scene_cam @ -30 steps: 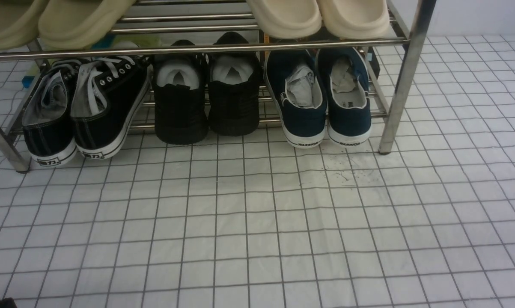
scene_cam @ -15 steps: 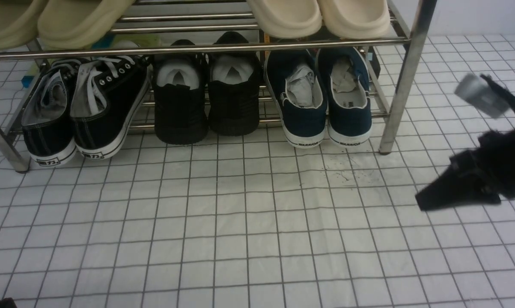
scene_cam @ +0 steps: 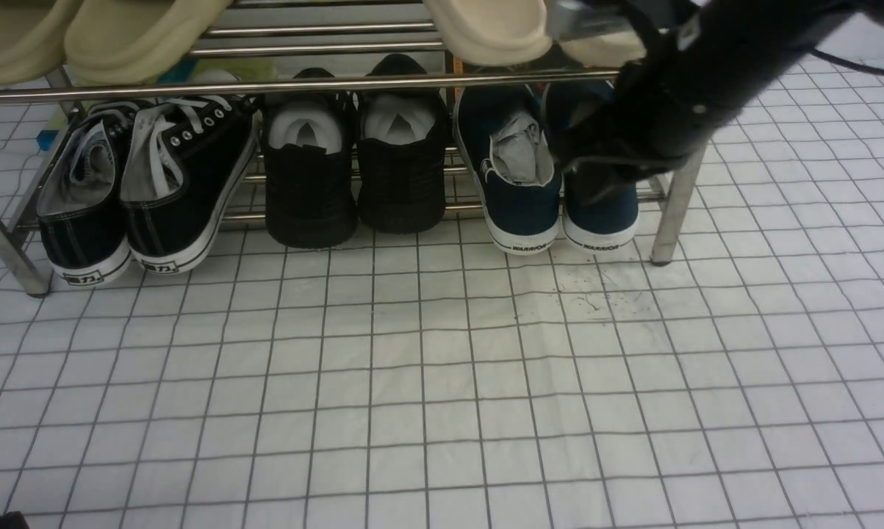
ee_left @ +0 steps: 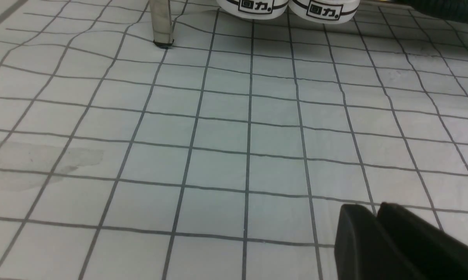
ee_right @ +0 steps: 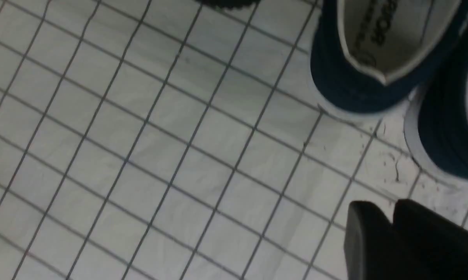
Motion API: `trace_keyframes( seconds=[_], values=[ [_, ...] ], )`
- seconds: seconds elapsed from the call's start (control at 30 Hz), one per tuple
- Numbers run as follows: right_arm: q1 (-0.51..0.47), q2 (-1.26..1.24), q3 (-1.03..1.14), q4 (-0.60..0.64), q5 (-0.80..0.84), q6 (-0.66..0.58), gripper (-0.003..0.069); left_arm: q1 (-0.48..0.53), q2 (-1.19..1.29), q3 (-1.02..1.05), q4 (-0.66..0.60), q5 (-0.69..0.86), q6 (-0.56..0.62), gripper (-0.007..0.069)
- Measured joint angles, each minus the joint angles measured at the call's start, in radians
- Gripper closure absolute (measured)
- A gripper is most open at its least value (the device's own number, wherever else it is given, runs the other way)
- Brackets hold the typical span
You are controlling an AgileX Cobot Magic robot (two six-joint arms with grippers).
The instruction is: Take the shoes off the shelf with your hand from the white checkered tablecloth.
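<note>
Right claw [ee_right: 393, 212] hovers over the navy-blue canvas slip-on shoes with white rubber soles [scene_cam: 522, 198], on the bottom tier of the shiny chrome-steel shelf [scene_cam: 674, 213], beside its right front leg. Step judged: approach; next, seat it on a heel collar. Blurred black arm [scene_cam: 713, 66] hides one shoe's opening; claw clenched or released: cannot tell.

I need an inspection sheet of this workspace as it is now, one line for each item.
Surface: white checkered tablecloth, wrinkled, dirt specks near the shelf leg.
Job's things: navy shoes on the shelf's lowest tier, heels outward.
Clutter: black lace-ups, all-black pair, beige slippers above.
Grippers: right gripper close to the navy shoes, jaws unclear; left gripper shut, above bare cloth.
Cables: thin black cable by right arm.
Surroundings: pale wall behind.
</note>
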Motion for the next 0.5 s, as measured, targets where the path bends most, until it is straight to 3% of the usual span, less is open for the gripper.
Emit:
trace_keyframes(
  seconds=[0.13,0.3,0.5],
  values=[
    [0.072,0.100,-0.108,-0.092,-0.048,0.027,0.0407,0.000,0.000,0.000,0.000,0.000,0.000,0.0532],
    [0.095,0.186,-0.134,-0.192,-0.181,0.032,0.0272,0.000,0.000,0.000,0.000,0.000,0.000,0.0532],
    [0.093,0.252,-0.134,-0.272,-0.258,0.056,0.0221,0.000,0.000,0.000,0.001,0.000,0.000,0.0532]
  ],
)
